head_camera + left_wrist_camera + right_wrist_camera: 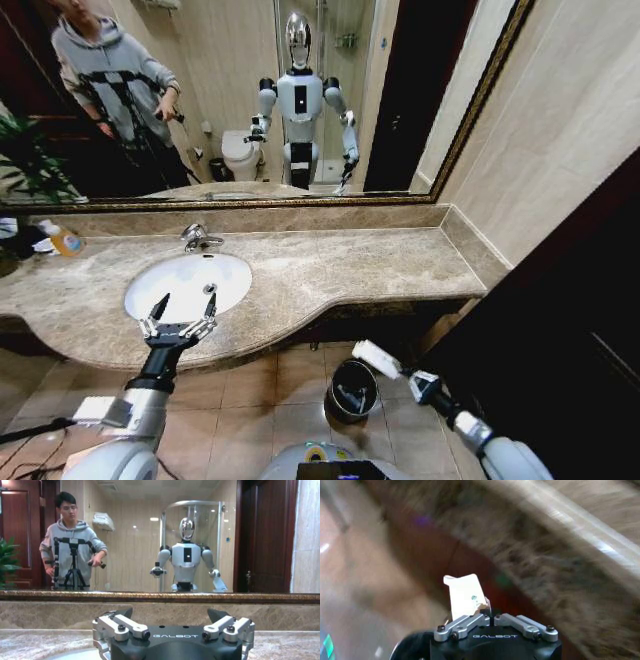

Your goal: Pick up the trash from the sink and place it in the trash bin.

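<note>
Flat white packet (pixel 375 358) – tool-pinched, just above black bin (pixel 352 390)

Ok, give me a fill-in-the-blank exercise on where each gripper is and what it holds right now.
1. The right gripper is shut on a flat white ____.
2. The left gripper hovers with fingers ____ at the front edge of the sink.
3. The trash bin stands on the ____, below the marble counter.

Missing words: packet; open; floor
</note>
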Motion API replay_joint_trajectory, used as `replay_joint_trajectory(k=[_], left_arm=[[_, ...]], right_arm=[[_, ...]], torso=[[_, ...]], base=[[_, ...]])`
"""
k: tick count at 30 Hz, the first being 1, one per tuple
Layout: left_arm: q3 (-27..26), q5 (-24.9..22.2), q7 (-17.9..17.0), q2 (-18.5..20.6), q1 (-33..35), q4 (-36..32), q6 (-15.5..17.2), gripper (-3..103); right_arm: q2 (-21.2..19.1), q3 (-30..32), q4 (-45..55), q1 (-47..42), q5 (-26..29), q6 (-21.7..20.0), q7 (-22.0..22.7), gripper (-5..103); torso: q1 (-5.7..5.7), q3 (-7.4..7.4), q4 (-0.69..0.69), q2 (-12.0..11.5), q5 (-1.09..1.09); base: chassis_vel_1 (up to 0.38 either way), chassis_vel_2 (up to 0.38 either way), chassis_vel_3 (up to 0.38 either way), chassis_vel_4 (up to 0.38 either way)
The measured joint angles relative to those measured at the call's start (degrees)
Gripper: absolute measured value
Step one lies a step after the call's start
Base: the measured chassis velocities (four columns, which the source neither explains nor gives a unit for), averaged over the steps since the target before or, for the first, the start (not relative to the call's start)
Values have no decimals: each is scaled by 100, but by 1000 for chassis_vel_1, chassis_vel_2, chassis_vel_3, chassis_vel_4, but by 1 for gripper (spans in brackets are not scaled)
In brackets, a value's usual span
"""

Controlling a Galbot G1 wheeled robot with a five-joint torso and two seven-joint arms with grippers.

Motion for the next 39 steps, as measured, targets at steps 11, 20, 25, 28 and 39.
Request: replay_joint_trajectory(k=[11, 20, 25, 28, 39], left_arm=[[0, 0, 0, 0, 0, 0, 0, 100], [0, 0, 0, 0, 0, 0, 0, 100], [0, 0, 0, 0, 0, 0, 0, 100], [0, 0, 0, 0, 0, 0, 0, 100], [0, 0, 0, 0, 0, 0, 0, 100]], right_arm=[[97, -814, -1198, 1314, -1996, -231, -776, 0], [344, -1426, -2467, 2265, -2714, 93, -466, 0], [572, -1437, -3251, 2792, -3425, 408, -161, 0], [636, -1442, -3610, 2944, -3553, 478, -63, 0], [782, -1365, -4303, 3106, -3764, 700, 360, 16]], torso=[[0, 0, 0, 0, -1], [0, 0, 0, 0, -1], [1, 1, 1, 0, -1], [1, 1, 0, 0, -1], [1, 0, 0, 0, 0]], base=[[0, 0, 0, 0], [0, 0, 0, 0], [0, 0, 0, 0], [0, 0, 0, 0], [0, 0, 0, 0]])
